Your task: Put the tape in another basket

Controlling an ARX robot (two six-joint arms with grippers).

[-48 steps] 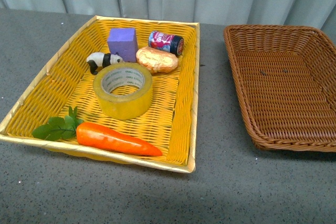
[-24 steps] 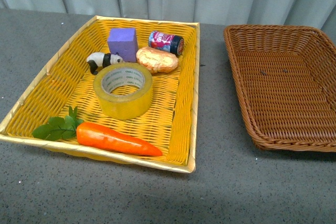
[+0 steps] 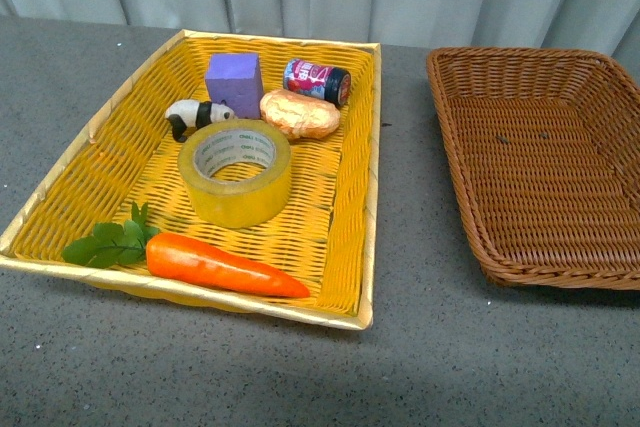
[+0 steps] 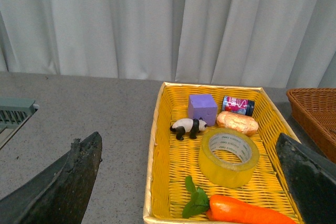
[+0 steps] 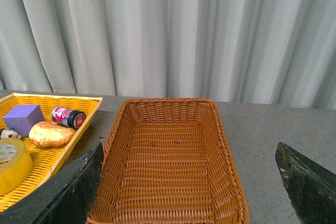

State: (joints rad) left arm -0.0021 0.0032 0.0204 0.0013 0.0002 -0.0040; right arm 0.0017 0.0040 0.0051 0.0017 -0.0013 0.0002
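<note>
The tape (image 3: 235, 173), a thick yellowish roll with a white printed core, lies flat in the middle of the yellow basket (image 3: 95, 172). It also shows in the left wrist view (image 4: 229, 158) and at the edge of the right wrist view (image 5: 11, 164). The brown wicker basket (image 3: 470, 197) stands empty to the right, and also shows in the right wrist view (image 5: 119, 129). Neither arm shows in the front view. My left gripper (image 4: 191, 182) is open, held back from the yellow basket (image 4: 155, 150). My right gripper (image 5: 191, 182) is open, held back from the brown basket.
In the yellow basket lie an orange carrot (image 3: 225, 265) with green leaves (image 3: 105, 243), a panda figure (image 3: 196, 115), a purple block (image 3: 234, 81), a bread roll (image 3: 298, 113) and a small dark jar (image 3: 316, 80). A grey curtain hangs behind the grey table (image 3: 420, 347).
</note>
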